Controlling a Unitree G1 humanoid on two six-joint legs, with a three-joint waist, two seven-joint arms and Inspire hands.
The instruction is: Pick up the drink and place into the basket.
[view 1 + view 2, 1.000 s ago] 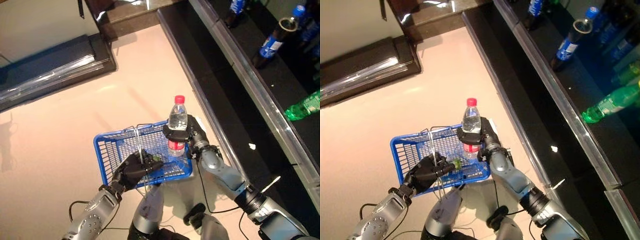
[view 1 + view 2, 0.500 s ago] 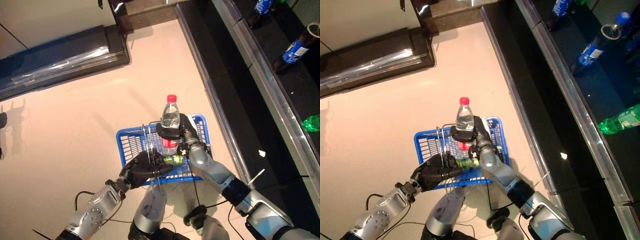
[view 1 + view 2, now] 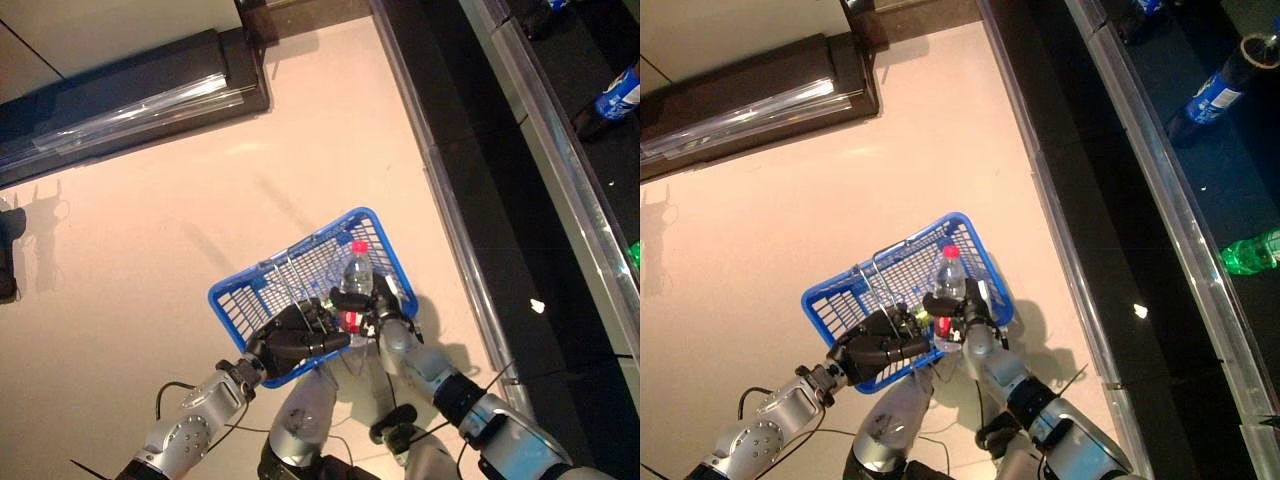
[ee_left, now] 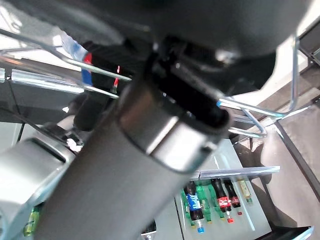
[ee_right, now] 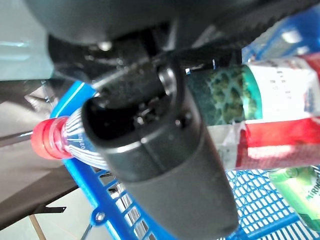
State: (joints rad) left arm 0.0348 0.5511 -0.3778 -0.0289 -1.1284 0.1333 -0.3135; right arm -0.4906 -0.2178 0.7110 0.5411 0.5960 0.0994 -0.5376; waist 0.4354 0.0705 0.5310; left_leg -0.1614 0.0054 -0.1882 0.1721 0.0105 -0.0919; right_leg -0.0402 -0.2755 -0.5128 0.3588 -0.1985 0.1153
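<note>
Right hand (image 3: 962, 312) wrapped round clear plastic water bottle (image 3: 355, 281), red cap, red label band; bottle upright inside blue wire-mesh basket (image 3: 235, 298), near its right rim. Left hand (image 3: 290, 338) curled round basket's thin metal wire handles (image 3: 876, 275). Small green bottle (image 5: 299, 188) lying on basket floor. Basket held above glossy pale floor (image 3: 180, 190).

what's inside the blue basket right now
The water bottle with the red cap is inside the blue basket, gripped by the right hand. A small green bottle lies on the basket's floor. The left hand holds the wire handles and hides the near corner.
</note>
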